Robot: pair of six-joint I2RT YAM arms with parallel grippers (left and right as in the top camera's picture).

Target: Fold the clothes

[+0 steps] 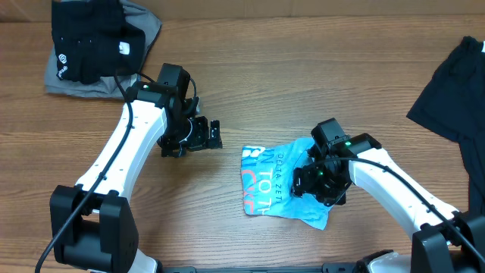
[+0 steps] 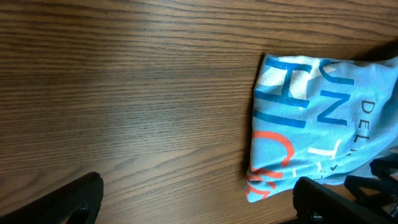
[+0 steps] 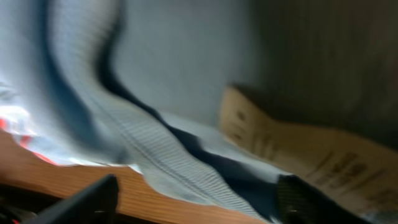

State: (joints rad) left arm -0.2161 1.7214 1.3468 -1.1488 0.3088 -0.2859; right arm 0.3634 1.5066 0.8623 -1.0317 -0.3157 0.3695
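From overhead, the light blue T-shirt (image 1: pixel 271 178) lies on the worktop (image 1: pixel 250 68) as a small, partly folded bundle with its lettering up. The left gripper (image 1: pixel 214 135) hangs just left of the T-shirt, released and empty. The right gripper (image 1: pixel 322 184) sits down on the T-shirt's right part. A black garment (image 1: pixel 87 38) lies on a grey one (image 1: pixel 144 21) well up and left of the T-shirt, and another black one (image 1: pixel 455 91) lies far to its right.

In the left wrist view, the dark fingers (image 2: pixel 74 199) stand wide apart over bare wood, with the T-shirt's left edge ahead of them.

The right wrist view is blurred. A ribbed seam (image 3: pixel 155 155) and a tan label (image 3: pixel 280 146) fill it, and cloth lies between the spread fingers (image 3: pixel 93 199). They do not pinch it yet.

The T-shirt looks light, limp and thin, so it will sag and slide on the wood. The doubled edge or seam seems the firmest hold.
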